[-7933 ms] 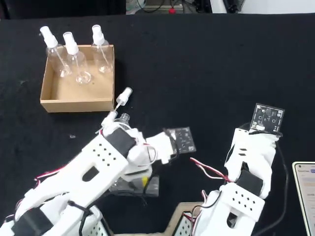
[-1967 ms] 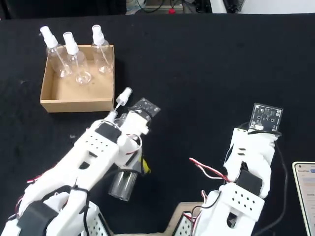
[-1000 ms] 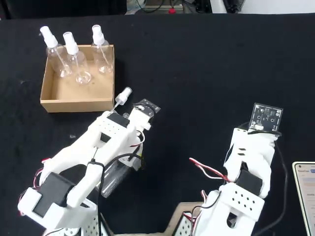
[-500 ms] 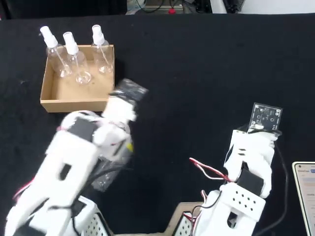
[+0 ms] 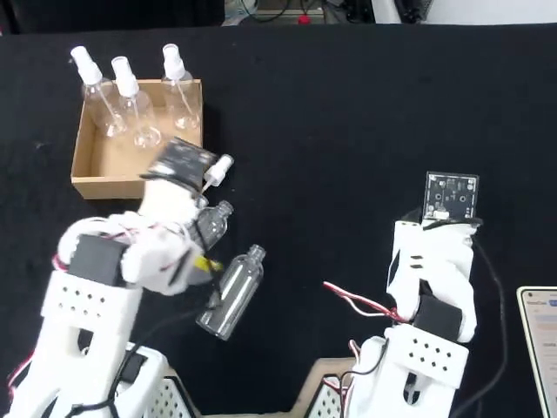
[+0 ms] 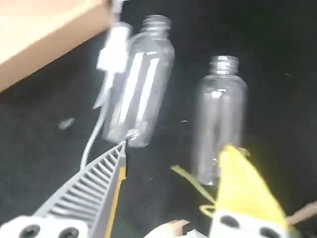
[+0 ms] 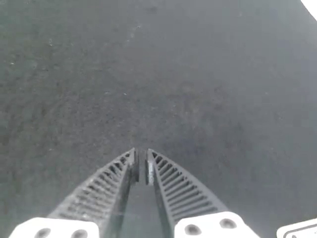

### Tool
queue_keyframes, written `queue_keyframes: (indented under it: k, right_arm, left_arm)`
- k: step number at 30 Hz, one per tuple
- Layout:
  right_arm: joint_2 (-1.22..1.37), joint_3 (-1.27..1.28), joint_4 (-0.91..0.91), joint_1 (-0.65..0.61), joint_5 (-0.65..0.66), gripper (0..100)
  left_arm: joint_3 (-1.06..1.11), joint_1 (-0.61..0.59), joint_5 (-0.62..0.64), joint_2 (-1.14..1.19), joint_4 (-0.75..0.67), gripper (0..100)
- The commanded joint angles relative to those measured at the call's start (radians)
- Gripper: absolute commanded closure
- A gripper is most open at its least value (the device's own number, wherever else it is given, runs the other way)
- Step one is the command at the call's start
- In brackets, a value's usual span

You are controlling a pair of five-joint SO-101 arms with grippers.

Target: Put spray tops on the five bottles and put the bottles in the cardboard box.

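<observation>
Uncapped bottles point(image 5: 231, 292) lie on the black table point(image 5: 348, 104), one bottle point(image 6: 138, 84) beside a loose spray top point(image 6: 111, 47), the second bottle point(image 6: 218, 124) near it. Left gripper point(image 6: 176, 148) hangs over them, fingers spread wide, empty. Right gripper point(image 7: 141, 158) is pinched together on nothing. From above, the left arm point(image 5: 130, 252) hides part of one bottle.

I work in what looks like a robotics lab: a black-covered table point(image 5: 348, 104), loose cables point(image 5: 261, 10) at its far edge, a lit screen point(image 5: 541, 348) beside me.
</observation>
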Motion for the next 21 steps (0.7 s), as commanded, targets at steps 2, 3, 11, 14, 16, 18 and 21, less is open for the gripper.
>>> queue_keyframes:
  k: [2, 3, 11, 14, 16, 18, 21]
  right_arm:
    - [-0.019, -0.022, 0.041, 0.046, 0.006, 96.2]
    - [-0.019, -0.022, 0.054, 0.068, 0.011, 96.2]
    - [-0.019, -0.024, 0.066, 0.219, 0.012, 96.2]
    - [-0.019, -0.024, 0.066, 0.256, 0.012, 96.2]
    - [-0.019, -0.024, 0.064, 0.269, 0.014, 96.2]
    - [-0.019, -0.024, 0.063, 0.273, 0.015, 96.2]
    - [-0.019, -0.022, 0.064, 0.273, 0.078, 96.2]
  left_arm:
    - [-0.004, 0.114, 0.017, 0.061, -0.083, 65]
    - [0.005, 0.122, 0.025, 0.095, -0.106, 65]
    - [0.027, 0.275, 0.032, 0.451, -0.262, 65]
    - [0.027, 0.269, 0.078, 0.559, -0.374, 65]
    - [0.027, 0.280, 0.092, 0.621, -0.427, 65]
    - [0.027, 0.289, 0.091, 0.674, -0.463, 65]
    - [0.027, 0.274, 0.089, 0.732, -0.497, 65]
